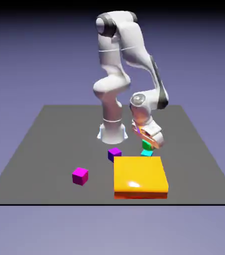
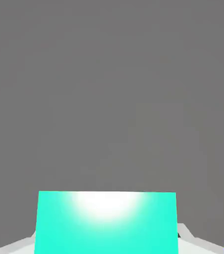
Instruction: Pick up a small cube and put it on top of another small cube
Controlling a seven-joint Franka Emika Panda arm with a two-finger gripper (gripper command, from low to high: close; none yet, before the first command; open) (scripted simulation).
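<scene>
Emerald-green cube [image 1: 146, 144] sitting in claw [image 1: 147, 145], directly above cyan cube [image 1: 147, 153] behind orange slab [image 1: 140, 177] on grey tabletop [image 1: 45, 144]. Claw gripping green cube. Judgement: placing step; lowering straight, edges squared, releasing only once seated.

Orange slab [image 1: 140, 177] lay flat near the table's [image 1: 40, 144] front edge, right of middle. Purple cube [image 1: 114, 153] sat just off the slab's back left corner. Magenta cube [image 1: 80, 175] stood apart, left of the slab.
</scene>
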